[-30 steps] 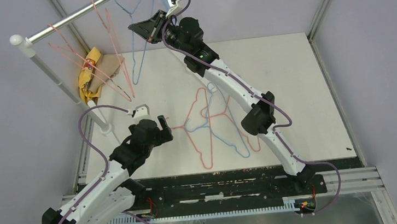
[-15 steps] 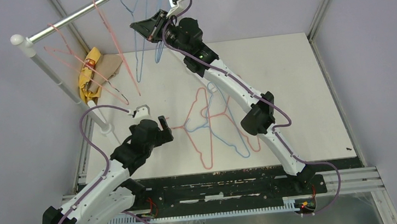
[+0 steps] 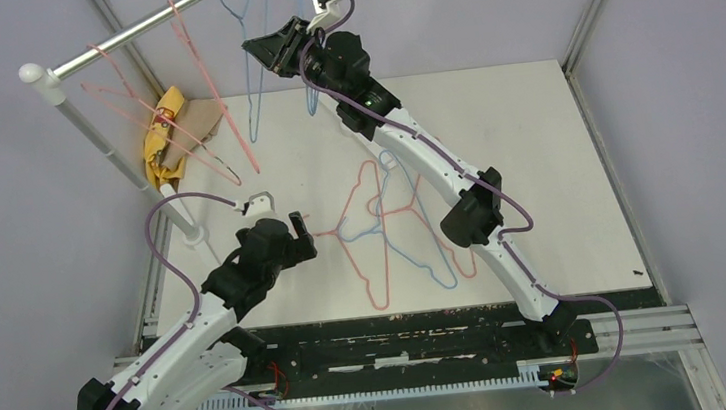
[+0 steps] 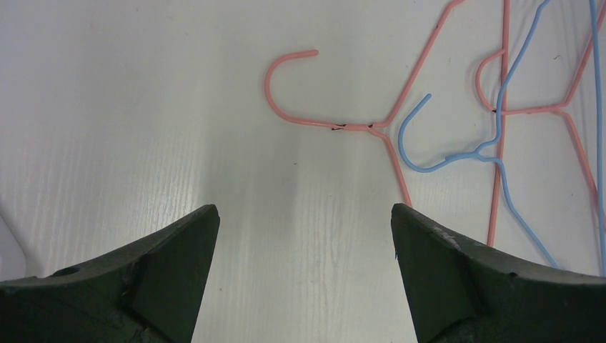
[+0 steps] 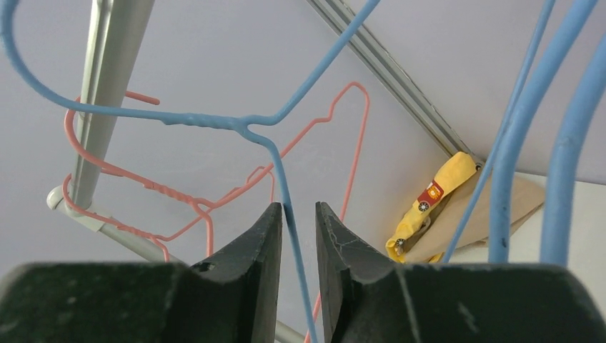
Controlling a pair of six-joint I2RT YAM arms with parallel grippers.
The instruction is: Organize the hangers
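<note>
Far left: pink hangers (image 3: 214,87) hang on the rail (image 3: 122,37), with a yellow bundle (image 3: 163,134) on the table (image 3: 534,148) nearby. left gripper (image 4: 304,214): fingers wide apart, holding nothing, above the table near a pink hanger (image 4: 357,127) hook. right gripper (image 5: 299,211): up at the rail, fingers nearly together, blue hanger (image 5: 214,121) wire in the gap; can't tell if it pinches. Centre: tangle of hangers (image 3: 376,209) lying flat on the table.

No legible text anywhere, apparently.

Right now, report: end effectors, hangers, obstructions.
Left end effector open, table hangers ahead. Right end effector nearly closed around blue hanger, grip unclear. Other hangers crowd it.
</note>
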